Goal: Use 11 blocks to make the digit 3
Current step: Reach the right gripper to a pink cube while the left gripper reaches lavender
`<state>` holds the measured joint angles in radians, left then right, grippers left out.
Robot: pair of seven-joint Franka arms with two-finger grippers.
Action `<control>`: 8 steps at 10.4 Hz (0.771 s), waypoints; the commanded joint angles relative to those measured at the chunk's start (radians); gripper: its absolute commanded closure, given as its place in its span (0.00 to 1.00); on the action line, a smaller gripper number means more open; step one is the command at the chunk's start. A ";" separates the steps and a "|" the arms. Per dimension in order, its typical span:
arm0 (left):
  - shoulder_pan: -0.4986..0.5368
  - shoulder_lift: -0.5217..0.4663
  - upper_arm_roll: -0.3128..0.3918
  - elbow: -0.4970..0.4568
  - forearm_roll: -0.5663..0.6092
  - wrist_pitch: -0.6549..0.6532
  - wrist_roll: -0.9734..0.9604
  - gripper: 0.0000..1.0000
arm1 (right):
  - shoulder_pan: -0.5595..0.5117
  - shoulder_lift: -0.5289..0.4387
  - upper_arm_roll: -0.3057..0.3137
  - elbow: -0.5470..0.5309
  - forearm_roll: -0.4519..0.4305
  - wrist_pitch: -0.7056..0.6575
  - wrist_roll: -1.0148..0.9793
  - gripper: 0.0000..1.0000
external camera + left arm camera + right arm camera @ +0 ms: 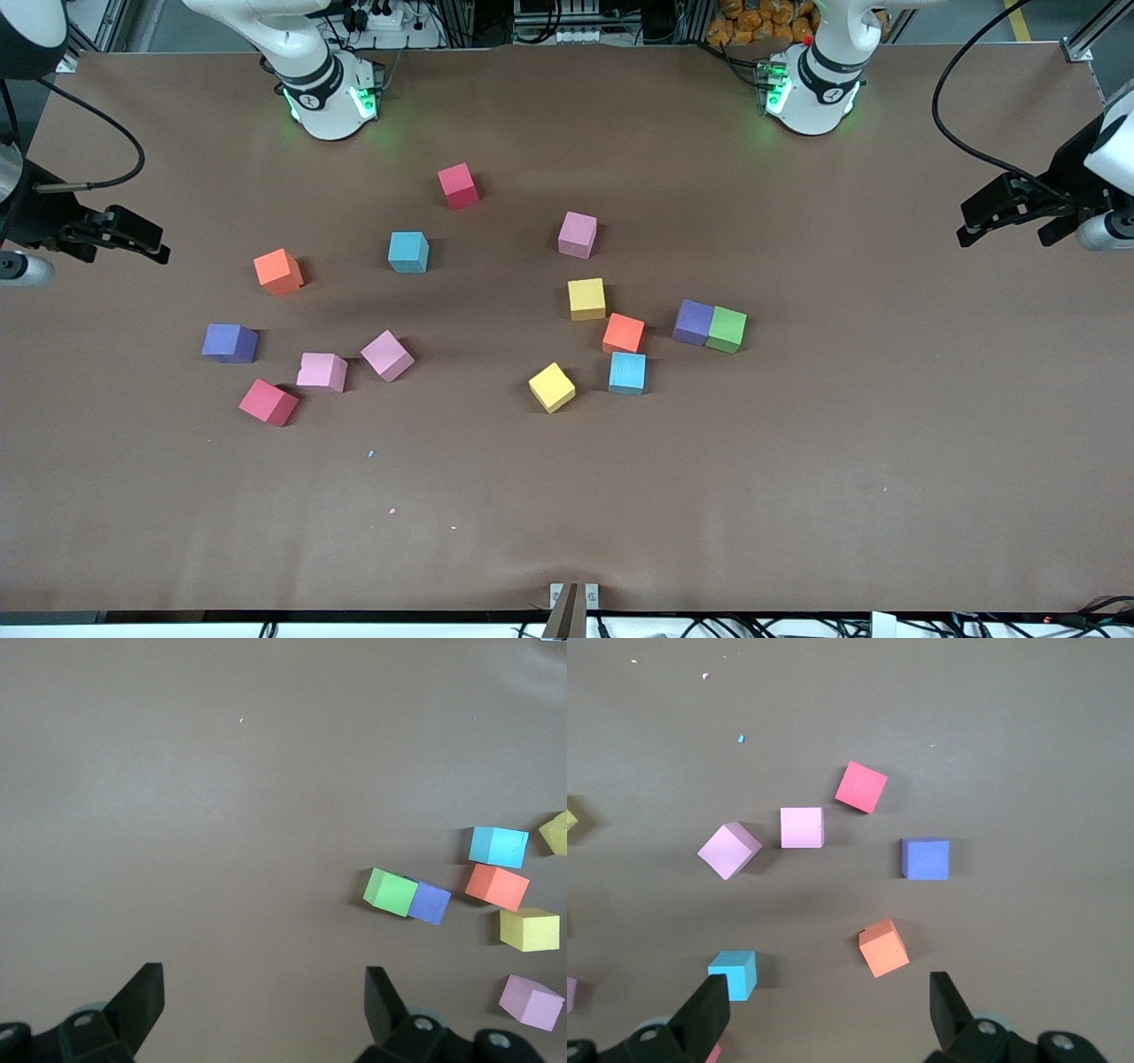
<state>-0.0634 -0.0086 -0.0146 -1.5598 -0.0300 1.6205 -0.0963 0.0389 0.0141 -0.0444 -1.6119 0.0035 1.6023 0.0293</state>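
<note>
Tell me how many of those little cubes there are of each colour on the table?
Pink: 3
Red: 2
Orange: 2
Yellow: 2
Light blue: 2
Purple: 2
Green: 1
Total: 14 cubes, all scattered, none stacked.

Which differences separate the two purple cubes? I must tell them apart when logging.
The purple cube toward the right arm's end stands alone; the purple cube toward the left arm's end touches the green cube. The first lies nearer the front camera, near pink cubes; the second sits beside an orange cube. Both match in size and colour.
</note>
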 commanded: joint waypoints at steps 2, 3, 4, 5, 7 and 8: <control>0.005 -0.002 -0.004 0.014 -0.008 -0.017 0.009 0.00 | 0.007 -0.034 0.008 -0.030 -0.043 0.010 0.003 0.00; 0.002 -0.002 -0.005 0.013 -0.007 -0.017 0.006 0.00 | 0.007 -0.030 0.008 -0.028 -0.042 0.011 0.001 0.00; 0.000 -0.002 -0.005 0.013 -0.008 -0.017 0.004 0.00 | 0.009 -0.019 0.008 -0.029 -0.036 0.019 0.000 0.00; -0.007 -0.002 -0.027 0.013 -0.010 -0.017 0.004 0.00 | 0.021 0.012 0.009 -0.029 -0.028 0.025 -0.003 0.00; -0.010 -0.001 -0.108 0.010 -0.008 -0.017 0.006 0.00 | 0.070 0.085 0.008 -0.046 -0.027 0.060 -0.002 0.00; -0.013 0.002 -0.143 0.006 -0.008 -0.017 0.006 0.00 | 0.082 0.111 0.009 -0.059 -0.023 0.085 -0.002 0.00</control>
<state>-0.0760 -0.0084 -0.1217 -1.5596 -0.0301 1.6191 -0.0981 0.1044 0.0826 -0.0355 -1.6627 -0.0159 1.6591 0.0286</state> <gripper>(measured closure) 0.000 0.000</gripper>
